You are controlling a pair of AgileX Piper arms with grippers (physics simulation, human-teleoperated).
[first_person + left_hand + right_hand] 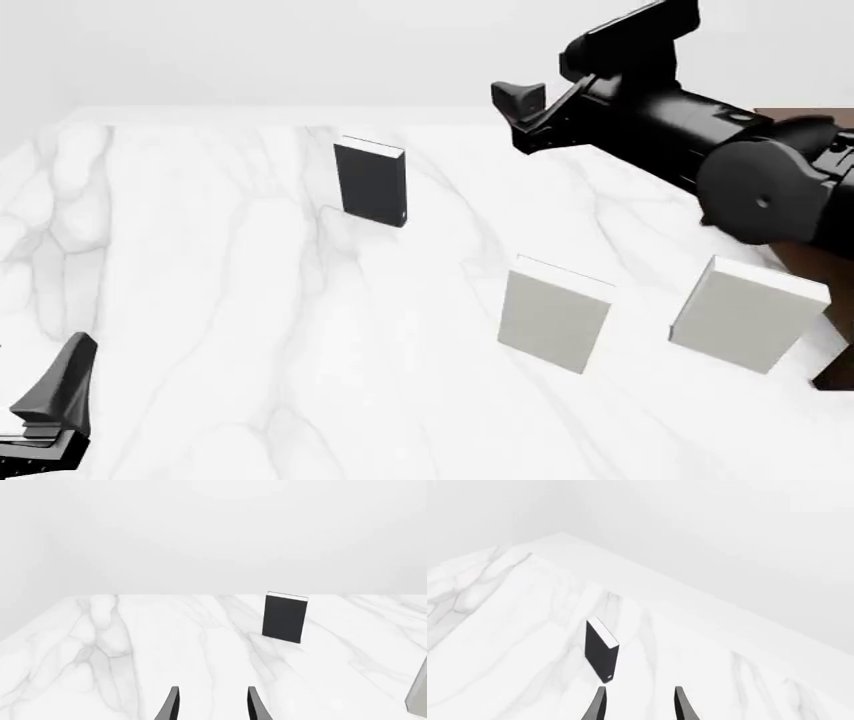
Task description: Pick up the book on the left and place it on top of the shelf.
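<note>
The black book (371, 181) with white page edges stands upright on the marble table, far left of centre. It shows in the left wrist view (285, 617) and the right wrist view (601, 651) too. My right gripper (523, 112) is raised above the table, to the right of the book and apart from it; its fingers (599, 703) stand apart with nothing between them. My left gripper (54, 400) is low at the near left corner, far from the book, its fingers (171, 703) apart and empty. The dark brown shelf (814, 265) shows only as a sliver at the right edge.
Two light grey books stand upright nearer to me: one in the middle (554, 312), one to the right (743, 312) next to the shelf. An edge of a grey book shows in the left wrist view (419, 690). The marble table (200, 300) spreads left.
</note>
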